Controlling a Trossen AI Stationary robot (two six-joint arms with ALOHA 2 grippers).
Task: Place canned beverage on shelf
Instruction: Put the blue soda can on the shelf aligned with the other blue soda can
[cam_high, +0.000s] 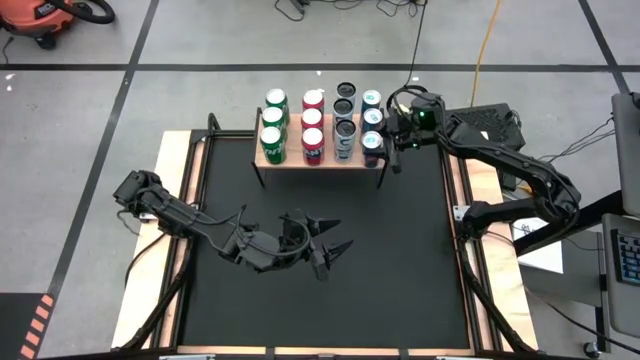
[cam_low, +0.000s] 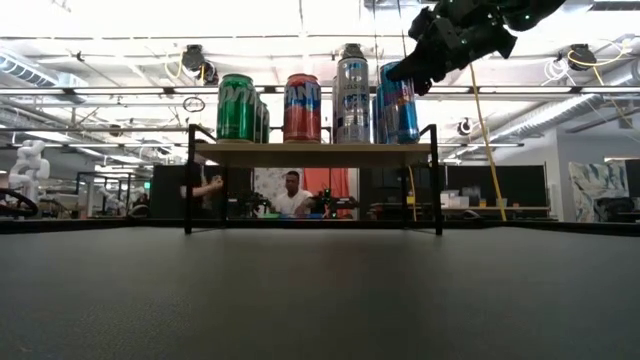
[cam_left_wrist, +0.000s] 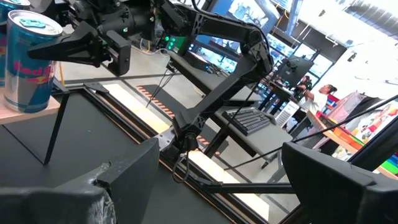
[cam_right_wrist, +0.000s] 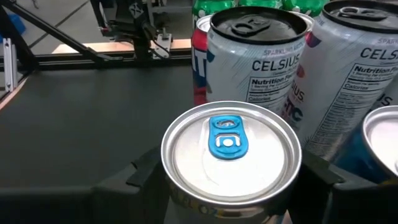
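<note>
The blue-tabbed canned beverage (cam_right_wrist: 231, 163) fills the foreground of the right wrist view, its silver lid sitting squarely between the two dark fingers of the right gripper (cam_right_wrist: 231, 183), which stand on either side of its body just below the rim. Whether the pads press on the can or have already let go I cannot tell from these views. The can stands upright on the shelf (cam_high: 320, 163), at the front of the row nearest the gripper, and I judge it is held low on its sides so it can be set down level without tipping its neighbours. Just beyond the gripper stand the Celsius cans (cam_right_wrist: 258, 59), close enough that they nearly touch the held one, which explains the narrow approach from the shelf's end. Farther from the gripper come the red cans (cam_high: 312, 125) and then the green cans (cam_high: 272, 125). Counted from above, there are four rows of three: three blue-and-silver, three Celsius, three red, three green, twelve in all, so the placing looks nearly or wholly finished. Well away from the shelf, out over the middle of the black table (cam_high: 400, 270), the left gripper (cam_high: 328, 246) waits high with its fingers spread wide and nothing between them. A person sits in the room behind the table, seen under the shelf.
</note>
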